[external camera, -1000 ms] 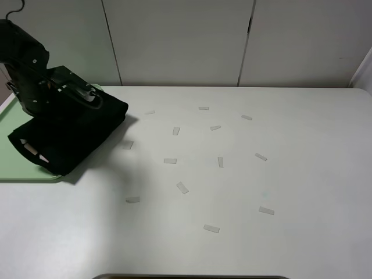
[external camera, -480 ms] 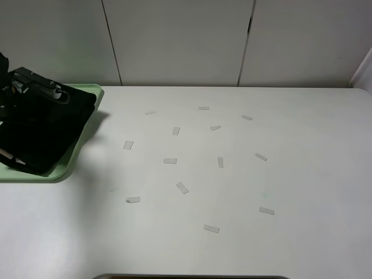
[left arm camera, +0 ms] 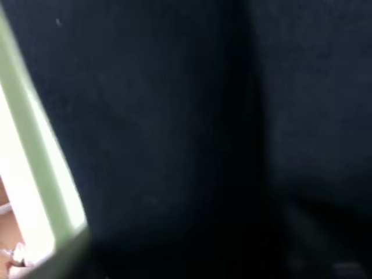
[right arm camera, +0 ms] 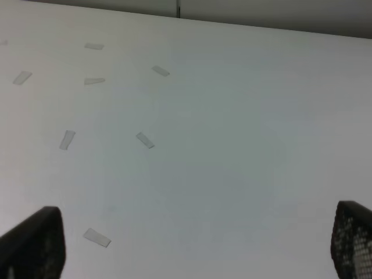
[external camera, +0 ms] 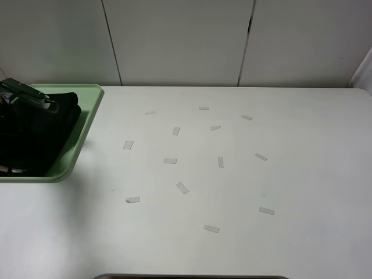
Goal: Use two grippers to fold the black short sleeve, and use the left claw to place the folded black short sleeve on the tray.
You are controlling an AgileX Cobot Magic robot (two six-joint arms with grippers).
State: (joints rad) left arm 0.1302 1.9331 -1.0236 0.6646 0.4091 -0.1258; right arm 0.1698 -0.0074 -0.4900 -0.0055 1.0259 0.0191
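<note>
Only the right wrist view shows the right fingers (right arm camera: 354, 244) spread wide; left fingers' state unclear.

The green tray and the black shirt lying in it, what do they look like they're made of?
The pale-green rectangular tray looks like moulded plastic: smooth, evenly coloured, with a rounded corner and a low raised rim. The folded black short sleeve looks like soft matte knit fabric, probably cotton: it reflects no light and slumps in folds.
</note>
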